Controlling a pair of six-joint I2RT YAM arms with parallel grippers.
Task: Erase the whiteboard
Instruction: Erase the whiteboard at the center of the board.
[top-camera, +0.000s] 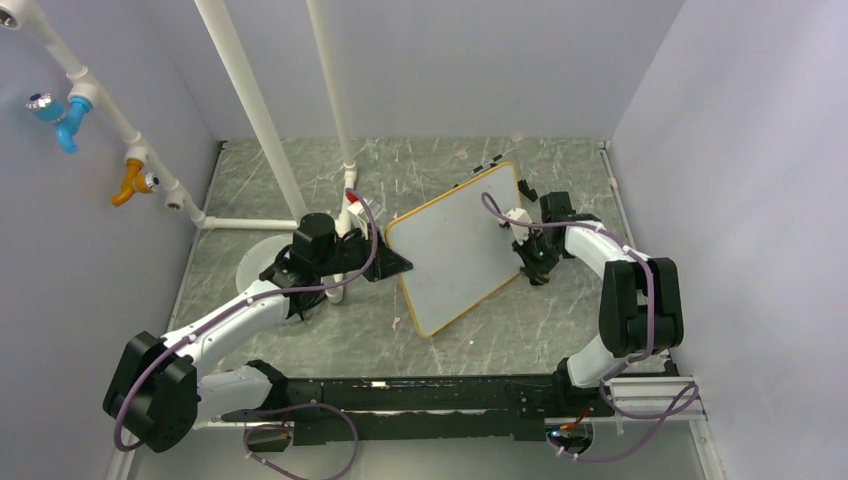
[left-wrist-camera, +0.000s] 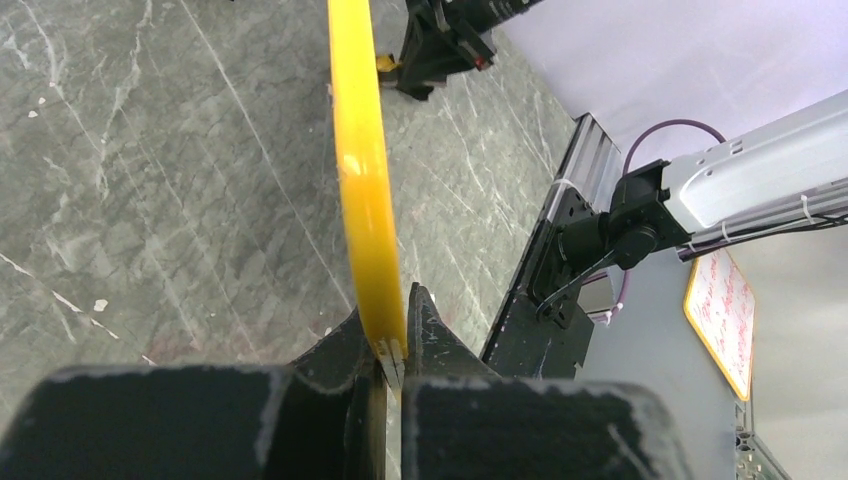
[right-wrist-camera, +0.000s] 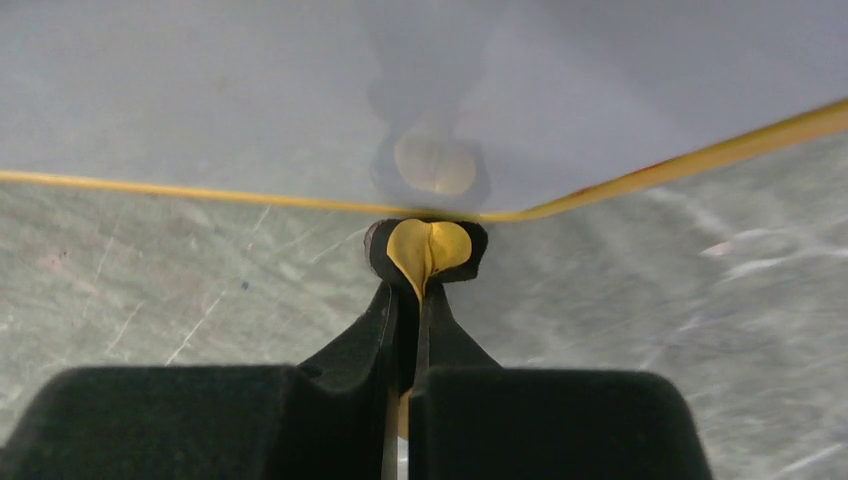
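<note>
Steadying grip: left gripper (left-wrist-camera: 393, 350) was pinched tight on the whiteboard's (top-camera: 462, 250) orange frame, likely to stop it sliding.
Wiping grip: right gripper (right-wrist-camera: 420, 300) was squeezed closed on a yellow pad (right-wrist-camera: 428, 248) touching the opposite frame edge.
Whiteboard: lay skewed at the middle of the table (top-camera: 560, 330), its face looking clean.

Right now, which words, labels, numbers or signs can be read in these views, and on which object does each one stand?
No text is readable.
Red handwriting, several lines, on an orange-framed board at the right edge of the left wrist view: too blurred to read.
The whiteboard face in the top view: no writing visible.
</note>
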